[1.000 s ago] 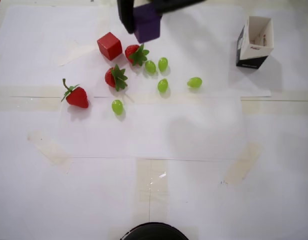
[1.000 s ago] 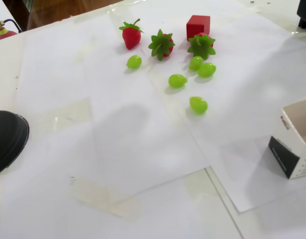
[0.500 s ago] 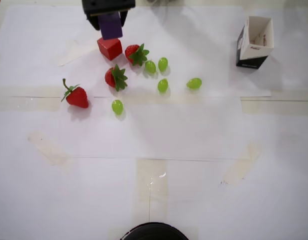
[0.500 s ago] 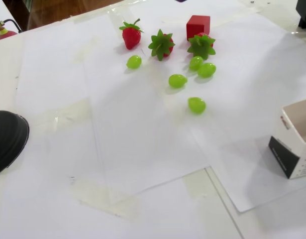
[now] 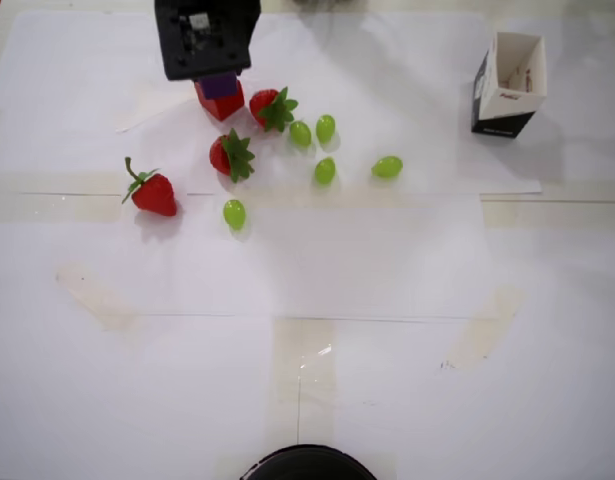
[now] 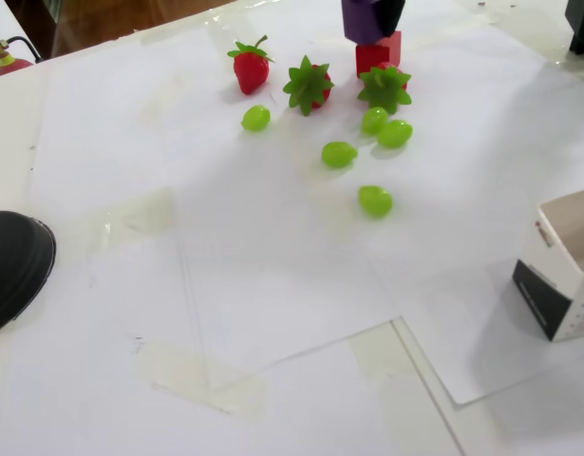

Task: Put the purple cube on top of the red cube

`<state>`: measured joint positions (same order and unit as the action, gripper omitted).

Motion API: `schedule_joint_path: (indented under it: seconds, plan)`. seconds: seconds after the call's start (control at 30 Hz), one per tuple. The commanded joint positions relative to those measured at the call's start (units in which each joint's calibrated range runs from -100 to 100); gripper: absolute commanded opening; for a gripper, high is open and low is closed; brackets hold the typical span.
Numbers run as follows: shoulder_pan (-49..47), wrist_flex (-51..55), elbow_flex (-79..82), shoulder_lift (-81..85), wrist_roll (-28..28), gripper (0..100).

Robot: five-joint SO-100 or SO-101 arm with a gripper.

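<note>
Grapes [image 6: 375,200] lie nearest in the fixed view, scattered on the white paper of the counter [image 6: 273,313], and none of them is seen to have shifted over the last second. A white carton [image 6: 569,275] stands at the right edge, well apart from the fruit. Beyond the grapes, three strawberries [image 6: 308,85] are lined across the paper, also unmoved.

Behind the right-hand strawberry the red cube [image 6: 378,56] is found in its old place. What has changed sits above it: the purple cube [image 6: 366,19], carried in from the right a second ago and held beside the red one half a second ago, is now brought down directly over it. In the fixed view its underside appears to touch the red cube's top, though a thin gap cannot be ruled out. In the overhead view only a sliver of purple [image 5: 220,85] and a red corner [image 5: 223,104] are left showing below the dark body of the gripper [image 5: 212,72].

The purple cube is judged to be pinched in the gripper, since a dark finger is seen against its side. The stack is thus judged nearly made; release and a clean lift away remain.
</note>
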<state>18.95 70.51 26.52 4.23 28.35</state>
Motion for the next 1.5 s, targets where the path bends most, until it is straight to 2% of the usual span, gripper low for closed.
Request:
schedule_joint_path:
  seconds: [0.0, 0.23, 0.6, 0.8, 1.07, 1.27, 1.47]
  plan:
    - [0.8, -1.5, 0.8, 4.9, -0.4, 8]
    - [1.2, -2.9, 2.3, 4.4, -0.6, 9]
    - [1.4, -4.2, 3.7, 4.2, -1.3, 22]
    - [1.6, -4.3, 3.7, 4.1, -2.0, 26]
    - [1.7, -3.0, 3.7, 4.7, -2.2, 30]
    - [-0.1, -1.6, 1.8, 4.8, -2.5, 40]
    - [-1.2, 2.7, -0.4, 4.9, -1.0, 42]
